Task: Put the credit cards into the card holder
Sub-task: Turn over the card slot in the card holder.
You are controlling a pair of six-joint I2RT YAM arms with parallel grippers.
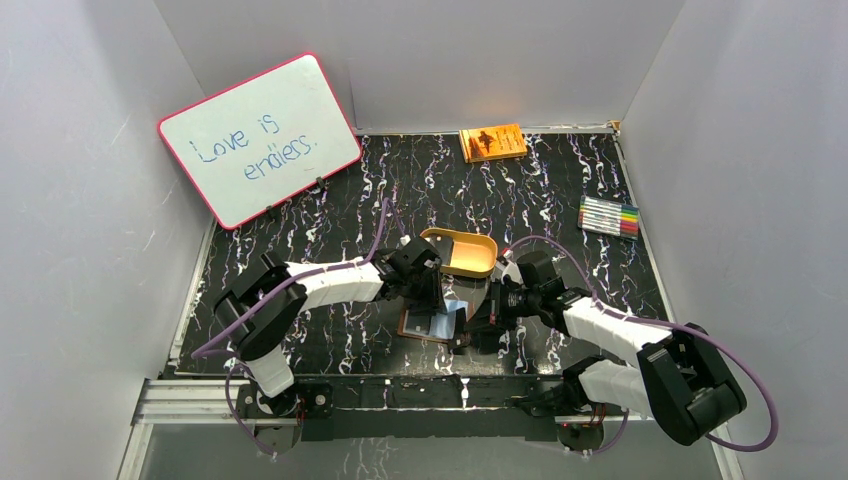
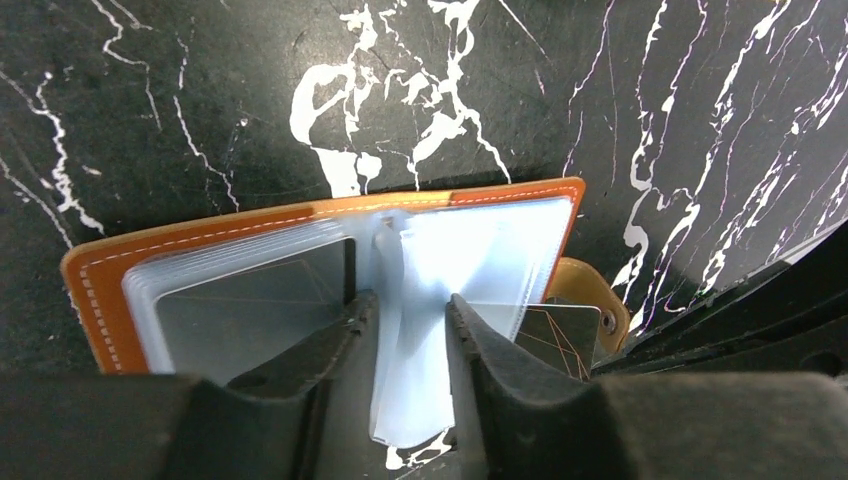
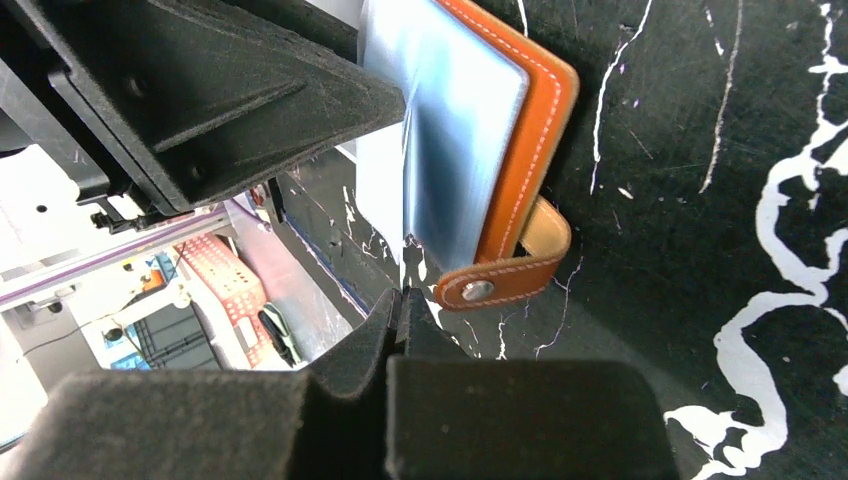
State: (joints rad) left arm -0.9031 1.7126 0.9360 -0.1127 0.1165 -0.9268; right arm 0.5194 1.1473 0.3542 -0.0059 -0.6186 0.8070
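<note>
**Card holder lies open between both grippers**

The card holder (image 1: 425, 328) lies opened flat on the black marbled table (image 1: 300, 330), close to the arm bases. Its orange-brown leather is underneath and its clear sleeves (image 2: 250, 310) face up.

The left gripper (image 1: 428, 290) is over the card holder's middle. In the left wrist view its fingers (image 2: 330, 350) stand apart on either side of a pale bluish sheet (image 2: 415, 380) that rises from the holder's spine. The sheet may be a card or a loose sleeve; the view is too washed out to tell. Nothing looks pinched.

A dark card (image 2: 555, 340) with thin orange lines is held by the right gripper at the card holder's right edge, beside the strap tab (image 2: 600, 310).

The right gripper (image 1: 472, 325) sits just right of the card holder. In the right wrist view it (image 3: 400, 300) has its fingers pressed together, just beside the strap's metal snap stud (image 3: 478, 291). A pale edge comes down to the fingertips, and it is nipped between them.

A tan oval tray (image 1: 460, 252) lies just beyond the card holder. Well beyond it, an orange book (image 1: 492, 142) lies at the back wall. A whiteboard (image 1: 258, 138) leans far beyond the holder to the left, and a pack of markers (image 1: 608, 216) lies well beyond it to the right
</note>
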